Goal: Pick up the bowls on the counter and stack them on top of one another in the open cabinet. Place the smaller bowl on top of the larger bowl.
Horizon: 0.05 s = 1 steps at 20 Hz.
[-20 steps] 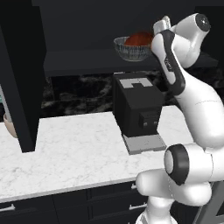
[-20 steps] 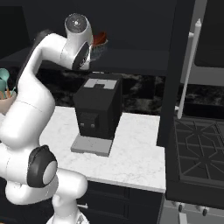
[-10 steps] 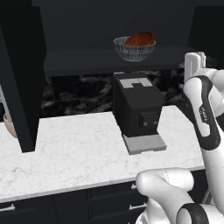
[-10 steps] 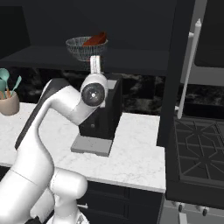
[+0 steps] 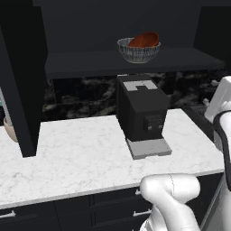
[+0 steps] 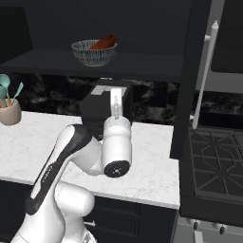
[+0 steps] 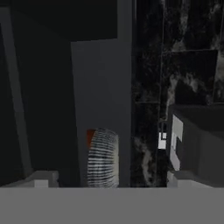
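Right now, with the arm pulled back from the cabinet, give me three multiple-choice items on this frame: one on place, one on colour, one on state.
1. Where does the grey speckled bowl sit?
A. on the white marble counter
B. on the cabinet shelf
C. on top of the coffee machine

2. What colour is the smaller bowl?
A. reddish-brown
B. pale tan
C. white

3. How does the smaller bowl lie?
A. upside down beside the grey bowl
B. tilted inside the grey bowl
C. alone on the counter

Answers:
1 B: both base views show the grey speckled bowl on the dark shelf above the black coffee machine.
2 A: its inside shows glossy red-brown in both base views.
3 B: it rests in the grey bowl with one side of its rim raised, so the stack is made but not level.
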### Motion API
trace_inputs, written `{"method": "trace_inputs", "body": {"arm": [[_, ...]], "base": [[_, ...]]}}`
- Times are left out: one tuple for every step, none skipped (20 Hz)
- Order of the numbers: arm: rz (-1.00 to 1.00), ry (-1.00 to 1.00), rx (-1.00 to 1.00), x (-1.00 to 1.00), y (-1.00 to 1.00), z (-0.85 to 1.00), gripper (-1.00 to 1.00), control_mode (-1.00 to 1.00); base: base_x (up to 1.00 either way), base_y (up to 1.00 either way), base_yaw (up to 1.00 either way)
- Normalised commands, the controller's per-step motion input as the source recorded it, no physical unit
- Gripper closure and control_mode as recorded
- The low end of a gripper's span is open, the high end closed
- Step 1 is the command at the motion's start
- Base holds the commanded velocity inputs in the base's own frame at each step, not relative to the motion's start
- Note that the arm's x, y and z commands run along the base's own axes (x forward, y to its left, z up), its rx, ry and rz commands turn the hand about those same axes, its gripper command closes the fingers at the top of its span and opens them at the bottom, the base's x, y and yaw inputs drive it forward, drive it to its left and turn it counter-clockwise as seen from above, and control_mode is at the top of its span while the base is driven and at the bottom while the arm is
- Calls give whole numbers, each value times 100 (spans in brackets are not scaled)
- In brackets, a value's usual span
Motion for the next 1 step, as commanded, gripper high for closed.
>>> {"method": "trace_inputs", "body": {"arm": [[0,0,0,0,0,0,-100,-100]], "base": [[0,0,0]]}}
